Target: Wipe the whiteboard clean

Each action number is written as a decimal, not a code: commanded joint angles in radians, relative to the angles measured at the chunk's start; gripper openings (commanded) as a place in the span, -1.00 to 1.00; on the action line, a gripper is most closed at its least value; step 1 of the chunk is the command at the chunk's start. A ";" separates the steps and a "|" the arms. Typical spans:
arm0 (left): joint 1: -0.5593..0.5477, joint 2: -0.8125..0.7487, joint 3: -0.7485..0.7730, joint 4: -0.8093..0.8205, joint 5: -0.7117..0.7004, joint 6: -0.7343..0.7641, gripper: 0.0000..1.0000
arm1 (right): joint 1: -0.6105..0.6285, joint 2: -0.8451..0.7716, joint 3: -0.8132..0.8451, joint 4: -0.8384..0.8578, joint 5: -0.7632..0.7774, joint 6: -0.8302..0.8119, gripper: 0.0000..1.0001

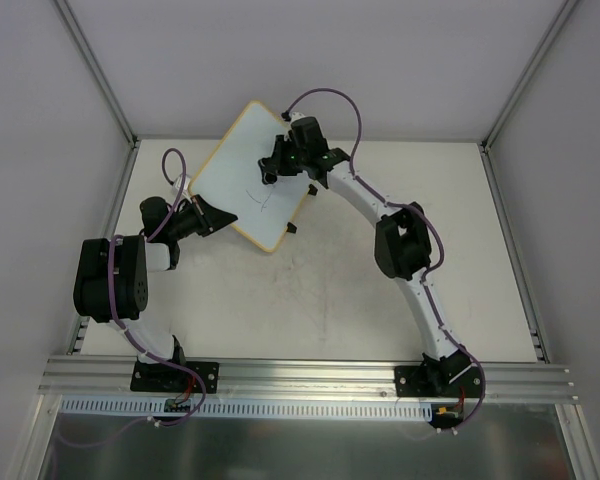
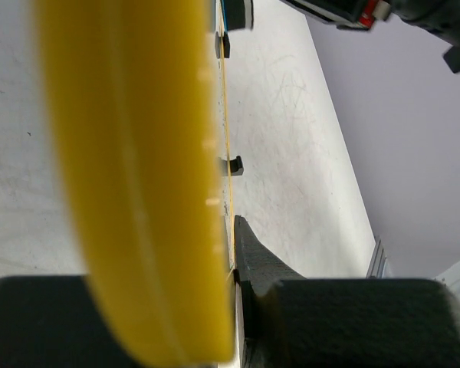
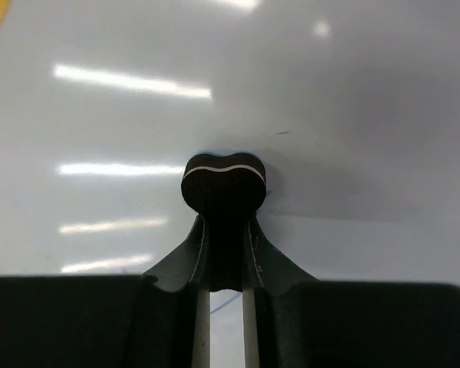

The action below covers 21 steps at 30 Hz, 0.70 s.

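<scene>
The whiteboard (image 1: 242, 170) is white with a yellow-tan frame and is held tilted above the table, with faint pen strokes (image 1: 263, 196) near its middle. My left gripper (image 1: 216, 216) is shut on its lower left edge. In the left wrist view the yellow frame (image 2: 138, 192) fills the left side, edge-on, clamped by my left gripper (image 2: 234, 277). My right gripper (image 1: 272, 170) is over the board, shut on a small black eraser (image 3: 224, 182) whose head rests against the white surface (image 3: 123, 123). My right gripper (image 3: 224, 230) shows a faint blue mark (image 3: 282, 133) beside the eraser.
Two black clip feet (image 2: 231, 165) stick out from the board's edge. The white table (image 1: 320, 300) is bounded by grey walls with metal posts (image 1: 100, 75) at the corners. An aluminium rail (image 1: 310, 375) carries both arm bases.
</scene>
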 commanded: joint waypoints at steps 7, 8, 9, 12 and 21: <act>-0.009 0.022 0.039 -0.014 0.131 0.041 -1.00 | -0.087 0.038 0.017 -0.010 0.044 0.016 -1.00; -0.007 0.022 0.046 -0.024 0.148 0.046 -1.00 | -0.090 0.040 0.018 -0.010 0.045 0.015 -1.00; -0.009 0.019 0.049 -0.035 0.153 0.049 -1.00 | -0.093 0.043 0.018 -0.009 0.047 0.013 -1.00; -0.007 0.021 0.059 -0.084 0.168 0.064 -1.00 | -0.107 0.059 0.035 -0.010 0.030 0.016 -0.99; -0.007 0.010 0.079 -0.190 0.185 0.109 -1.00 | -0.081 0.021 0.035 -0.009 -0.053 -0.042 -1.00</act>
